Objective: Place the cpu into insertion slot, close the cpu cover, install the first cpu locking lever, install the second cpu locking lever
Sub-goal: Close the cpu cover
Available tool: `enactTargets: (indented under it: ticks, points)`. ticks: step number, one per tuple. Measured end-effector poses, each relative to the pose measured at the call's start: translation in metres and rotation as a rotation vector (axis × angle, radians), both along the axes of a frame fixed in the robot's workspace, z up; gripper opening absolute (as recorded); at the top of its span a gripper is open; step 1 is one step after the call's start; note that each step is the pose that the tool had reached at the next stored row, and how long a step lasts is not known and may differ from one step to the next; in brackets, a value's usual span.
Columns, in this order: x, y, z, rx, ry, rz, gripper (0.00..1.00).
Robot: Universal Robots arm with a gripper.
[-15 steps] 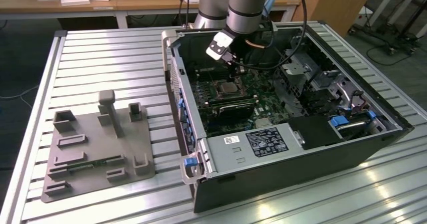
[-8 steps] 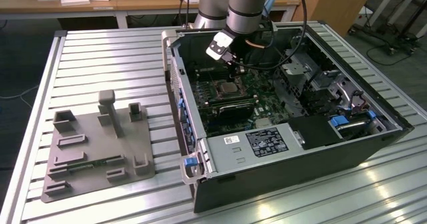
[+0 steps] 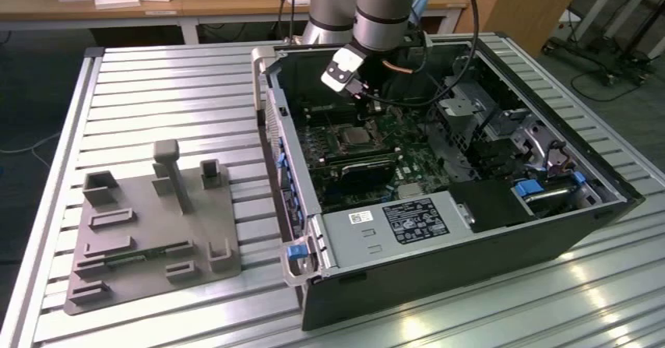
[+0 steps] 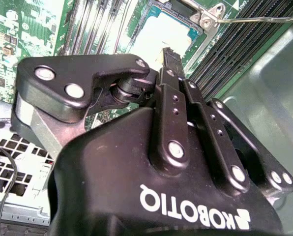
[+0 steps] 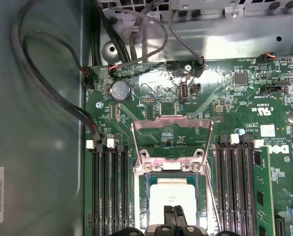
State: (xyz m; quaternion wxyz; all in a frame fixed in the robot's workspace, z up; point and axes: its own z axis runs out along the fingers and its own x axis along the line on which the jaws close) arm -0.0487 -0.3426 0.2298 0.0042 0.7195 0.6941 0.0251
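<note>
Exterior view: closed claw [image 3: 360, 117] over cpu [image 3: 357, 136]

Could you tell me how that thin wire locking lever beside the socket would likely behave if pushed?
The locking lever looks like a slender bare metal rod, so it would probably flex springily rather than stay rigid. Its narrow, smooth surface could let the gripper slip off.

Our tally around one open computer case [image 3: 437, 286]
We count one cpu [image 5: 172, 194], one coin cell [image 5: 120, 90], two banks of memory slots [image 5: 109, 191], one gripper [image 5: 172, 210] and one grey fixture plate [image 3: 146, 239].
</note>
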Motion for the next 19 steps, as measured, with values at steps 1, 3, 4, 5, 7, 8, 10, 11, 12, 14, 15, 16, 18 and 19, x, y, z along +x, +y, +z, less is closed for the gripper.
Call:
enactTargets:
  ticks: [1,3,4,5,7,8,10,11,12,14,15,16,18,19]
  points:
    - [0.0,0.0,0.001,0.0,0.0004,0.0,0.1]
    - [0.0,0.0,0.0031,0.0,0.001,0.0,0.1]
    - [0.0,0.0,0.0041,0.0,0.0012,0.0,0.1]
    - [0.0,0.0,0.0051,0.0001,0.0013,0.0,0.1]
    - [0.0,0.0,0.007,0.0,0.0017,0.0,0.1]
    - [0.0,0.0,0.0078,-0.0001,0.0019,0.0,0.1]
    - [0.0,0.0,0.0091,0.0,0.0021,0.0,0.1]
    - [0.0,0.0,0.0095,0.0,0.0022,0.0,0.1]
    - [0.0,0.0,0.0097,0.0003,0.0022,0.0,0.1]
    - [0.0,0.0,0.0098,0.0002,0.0025,0.0,0.1]
    - [0.0001,0.0,0.0098,0.0003,0.0025,0.0,0.1]
    - [0.0003,0.0,0.0098,0.0003,0.0025,0.0,0.1]
    - [0.0008,0.0,0.0099,0.0002,0.0026,0.0,0.1]
    - [0.0011,0.0,0.0099,0.0001,0.0026,0.0,0.1]
